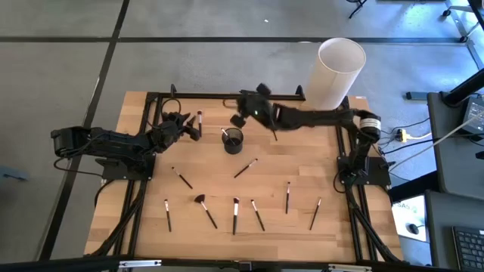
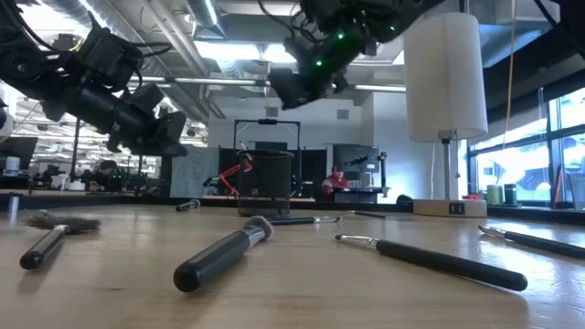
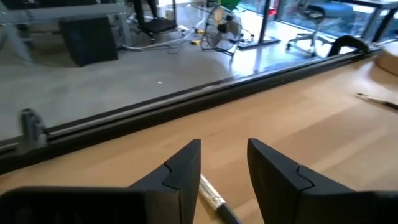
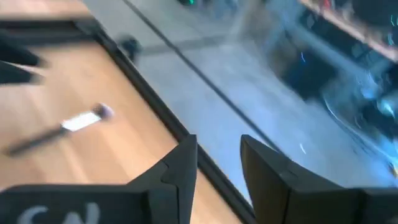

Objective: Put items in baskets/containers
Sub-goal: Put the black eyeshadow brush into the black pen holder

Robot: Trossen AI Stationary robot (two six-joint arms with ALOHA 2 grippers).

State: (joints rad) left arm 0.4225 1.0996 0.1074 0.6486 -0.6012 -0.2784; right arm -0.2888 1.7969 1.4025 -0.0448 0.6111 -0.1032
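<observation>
The black mesh cup (image 1: 233,141) (image 2: 265,183) stands upright near the table's far middle, and one brush (image 1: 225,134) sticks out of it. Several thin dark-handled brushes lie flat across the near half, among them a fan-headed one (image 1: 203,205) (image 2: 55,228). My left gripper (image 1: 187,125) (image 3: 224,146) hovers open above the table left of the cup. A brush (image 1: 199,122) (image 3: 212,196) lies on the wood below its fingers. My right gripper (image 1: 239,118) (image 4: 219,140) (image 2: 294,90) is open and empty, raised just beyond the cup's far side.
A tall white cylinder (image 1: 336,72) (image 2: 445,73) stands at the table's far right corner. A black frame rail (image 1: 204,96) runs along the far edge. The right arm stretches across the far side. Two brushes lie between the cup and the row of brushes.
</observation>
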